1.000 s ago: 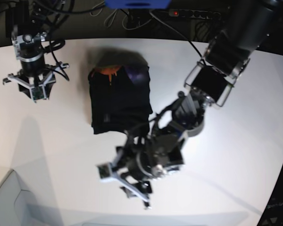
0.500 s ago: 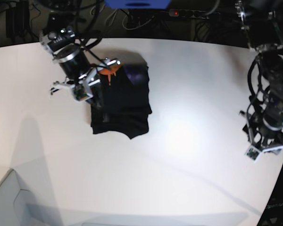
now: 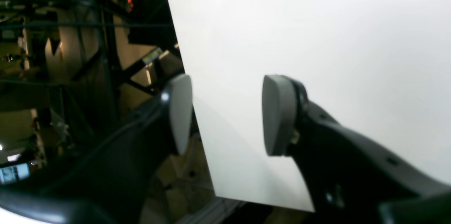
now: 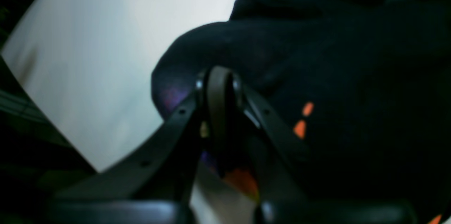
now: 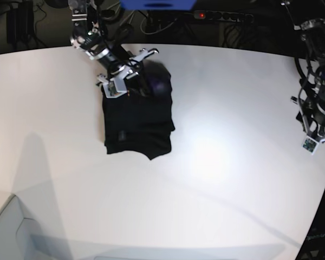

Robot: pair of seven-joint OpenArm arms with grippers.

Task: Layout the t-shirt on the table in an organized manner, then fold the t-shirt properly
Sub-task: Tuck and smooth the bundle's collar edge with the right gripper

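The black t-shirt (image 5: pixel 138 116) lies folded into a compact rectangle on the white table (image 5: pixel 222 162), left of centre. My right gripper (image 5: pixel 133 76) is at the shirt's far edge. In the right wrist view its fingers (image 4: pixel 219 90) are pressed together against the black t-shirt (image 4: pixel 352 86), with orange and purple print showing between the finger arms. My left gripper (image 5: pixel 316 135) hangs over the table's right edge, far from the shirt. In the left wrist view it (image 3: pixel 229 114) is open and empty above the table (image 3: pixel 317 41).
The table's curved right edge runs under my left gripper, with dark frame and floor (image 3: pixel 88 76) beyond it. A power strip and cables (image 5: pixel 222 16) lie behind the far edge. A white box corner (image 5: pixel 11 233) sits at the front left.
My right gripper moved from the shirt's far left corner onto its far edge, covering the orange print. My left arm moved far across from the middle of the table to its right edge.
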